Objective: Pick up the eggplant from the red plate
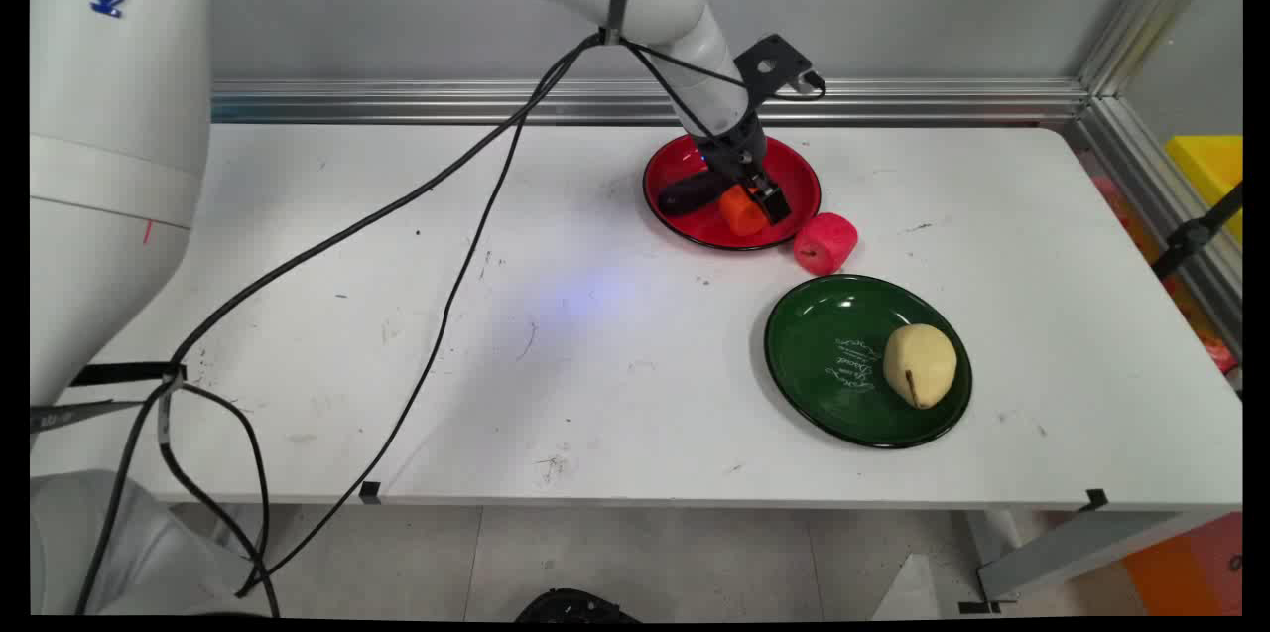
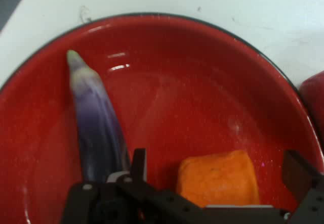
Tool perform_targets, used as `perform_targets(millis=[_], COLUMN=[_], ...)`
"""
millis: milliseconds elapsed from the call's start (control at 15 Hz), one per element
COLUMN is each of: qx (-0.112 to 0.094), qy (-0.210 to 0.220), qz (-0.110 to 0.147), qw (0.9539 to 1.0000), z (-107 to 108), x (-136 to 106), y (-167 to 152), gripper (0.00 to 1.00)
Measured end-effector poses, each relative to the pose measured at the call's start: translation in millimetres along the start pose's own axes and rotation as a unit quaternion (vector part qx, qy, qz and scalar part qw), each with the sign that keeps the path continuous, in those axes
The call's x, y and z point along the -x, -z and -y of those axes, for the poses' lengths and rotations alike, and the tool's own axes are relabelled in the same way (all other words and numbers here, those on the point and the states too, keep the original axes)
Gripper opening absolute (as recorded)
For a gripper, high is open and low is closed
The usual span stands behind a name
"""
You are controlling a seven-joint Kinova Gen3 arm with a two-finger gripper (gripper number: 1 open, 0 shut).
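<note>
Two items at pincer (image 2: 215, 176): eggplant (image 2: 96, 128) beside it, orange block (image 2: 218, 178) between its fingers.

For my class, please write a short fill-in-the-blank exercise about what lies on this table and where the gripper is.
1. The pear lies on the ____ plate.
2. The eggplant lies on the ____ plate.
3. The gripper has its fingers either side of the ____ block.
4. The pink roll lies on the ____, beside the red plate.

Missing words: green; red; orange; table
</note>
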Motion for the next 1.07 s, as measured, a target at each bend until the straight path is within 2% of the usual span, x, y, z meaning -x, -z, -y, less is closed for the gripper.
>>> perform_targets(millis=[333,533,1067], qx=[0.005,0.006,0.006], qy=[-0.021,-0.029,-0.053], qz=[-0.017,-0.024,-0.025], qw=[0.9996,0.9993,0.9983], z=[6.7,13.7,42.2], x=[3.8,16.2,71.4], y=[33.1,63.2,145.1], gripper=[1.00,1.00,1.00])
